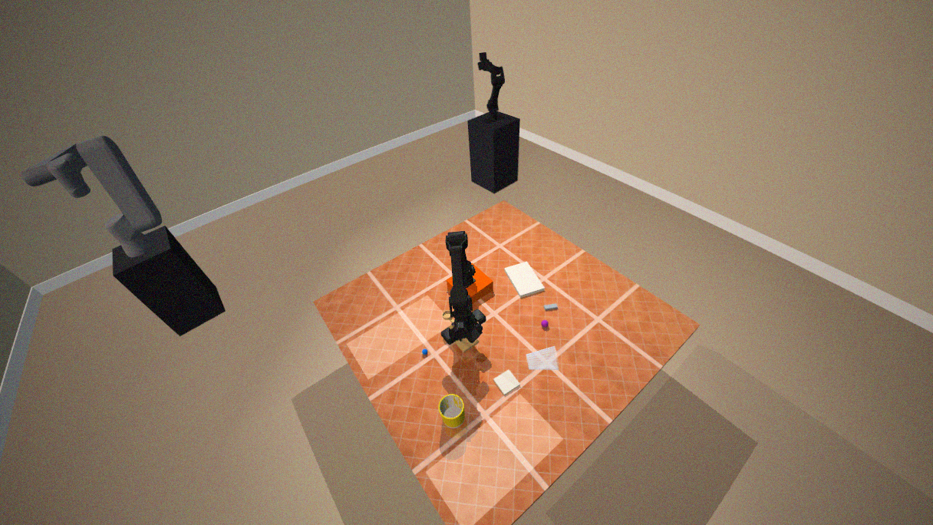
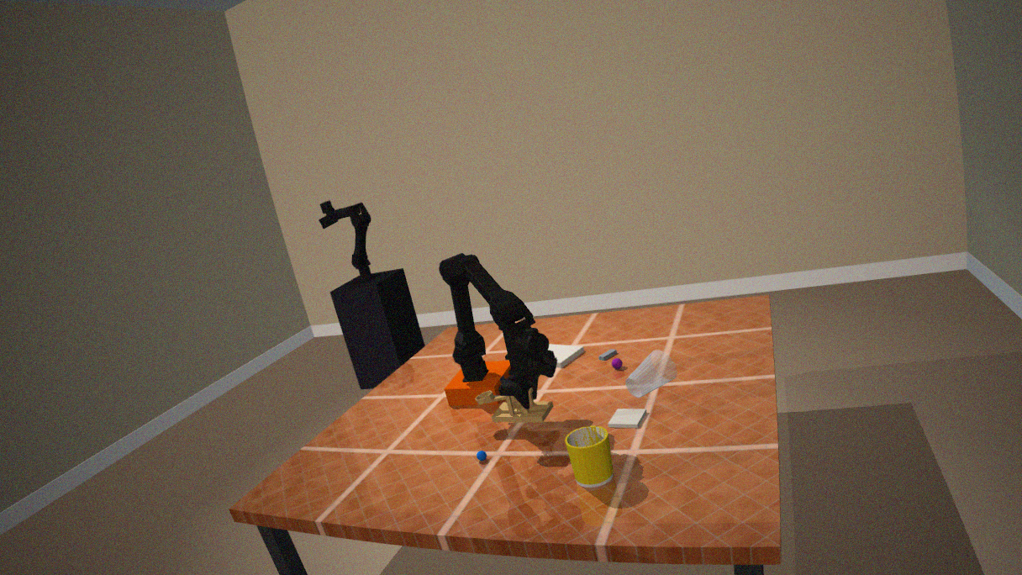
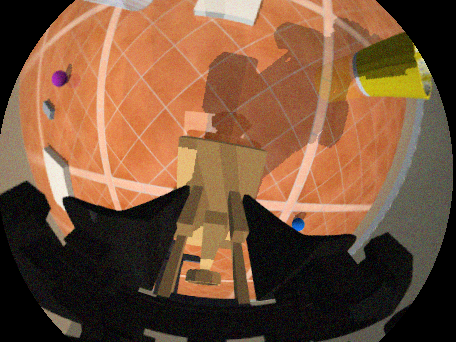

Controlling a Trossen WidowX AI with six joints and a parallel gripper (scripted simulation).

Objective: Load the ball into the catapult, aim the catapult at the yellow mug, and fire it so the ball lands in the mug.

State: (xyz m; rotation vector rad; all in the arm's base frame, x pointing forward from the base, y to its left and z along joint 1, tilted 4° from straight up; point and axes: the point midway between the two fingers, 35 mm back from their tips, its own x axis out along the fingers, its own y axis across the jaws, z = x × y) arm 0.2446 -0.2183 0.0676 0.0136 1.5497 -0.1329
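My gripper is shut on the wooden catapult, its fingers on either side of the catapult's frame. The catapult hangs a little above the table, with its shadow below it. I see no ball in its cup. The yellow mug stands upright near the table's front. A blue ball and a purple ball lie on the table.
An orange block sits at the arm's base. A large white slab, a small grey block and a clear ribbed object lie beyond the catapult. A small white slab lies near the mug.
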